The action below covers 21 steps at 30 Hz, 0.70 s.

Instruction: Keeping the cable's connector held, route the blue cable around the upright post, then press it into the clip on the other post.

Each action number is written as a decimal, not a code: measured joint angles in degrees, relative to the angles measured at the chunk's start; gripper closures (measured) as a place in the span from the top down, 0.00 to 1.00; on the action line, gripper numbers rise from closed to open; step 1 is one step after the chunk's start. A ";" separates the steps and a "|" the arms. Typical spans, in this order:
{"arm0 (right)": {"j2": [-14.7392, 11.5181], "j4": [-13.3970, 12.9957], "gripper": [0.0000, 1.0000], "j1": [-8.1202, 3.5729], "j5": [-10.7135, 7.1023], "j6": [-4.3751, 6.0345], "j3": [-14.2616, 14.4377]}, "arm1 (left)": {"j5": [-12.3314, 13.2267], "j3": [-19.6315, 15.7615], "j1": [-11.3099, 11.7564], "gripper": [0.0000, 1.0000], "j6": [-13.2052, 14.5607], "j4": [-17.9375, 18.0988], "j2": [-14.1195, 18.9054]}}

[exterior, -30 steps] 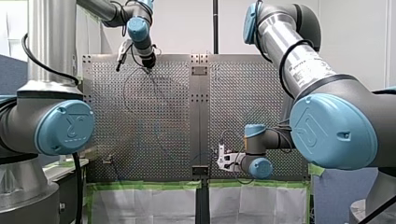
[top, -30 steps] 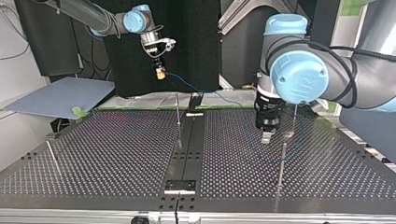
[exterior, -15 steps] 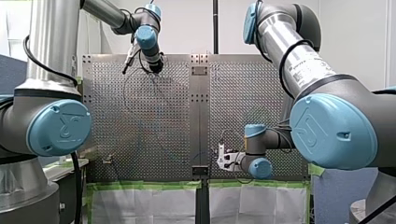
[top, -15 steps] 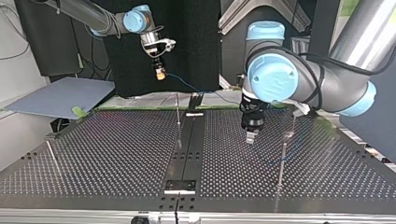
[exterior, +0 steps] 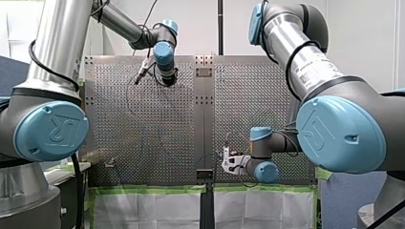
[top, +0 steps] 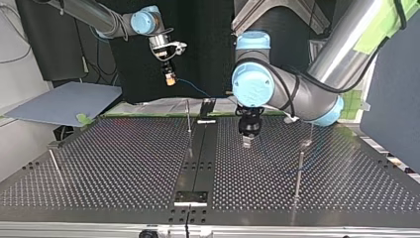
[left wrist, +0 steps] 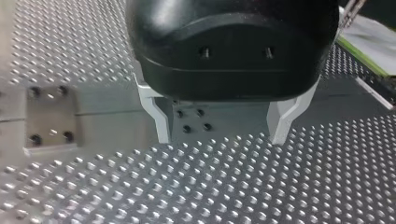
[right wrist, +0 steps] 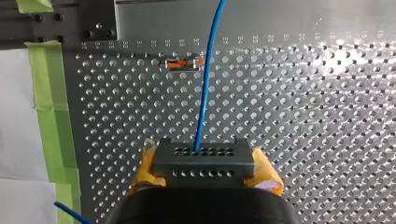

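Note:
My right gripper (right wrist: 204, 159) is shut on a grey connector block (right wrist: 203, 169), its yellow pads (right wrist: 148, 164) on both sides. The blue cable (right wrist: 205, 88) runs straight ahead from the block, past a small orange-and-metal clip (right wrist: 183, 64). In the top view my right gripper (top: 170, 79) hangs above the table's far edge, and the cable (top: 195, 89) slopes down toward the table. My left gripper (top: 246, 143) hovers low over the perforated plate right of the centre strip. Its metal fingers (left wrist: 158, 122) stand open with nothing between them. A thin upright post (top: 188, 117) stands left of the strip.
Another post (top: 298, 171) stands at the top view's right with a clip-topped post (top: 307, 142) behind it. A leaning post (top: 54, 165) sits at the left. Green tape (right wrist: 51, 116) lines the table's edge. A grey board (top: 64, 102) lies beyond the far left corner.
My left arm has swung toward the centre strip, leftward in the top view and rightward in the front view, gripper still open. My right arm has held still with the connector.

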 joint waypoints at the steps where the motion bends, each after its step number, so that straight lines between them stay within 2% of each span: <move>1: 0.00 -0.10 0.00 0.00 -0.02 0.02 0.00 | -0.26 0.00 0.03 0.99 0.08 0.14 -0.39; 12: 0.00 -0.49 0.00 0.00 -0.07 0.11 -0.01 | -2.45 0.00 1.02 0.99 1.73 2.39 -5.38; 21: 0.00 -0.54 0.00 0.00 -0.07 0.06 0.00 | -2.26 0.25 2.10 0.99 2.14 6.08 -6.38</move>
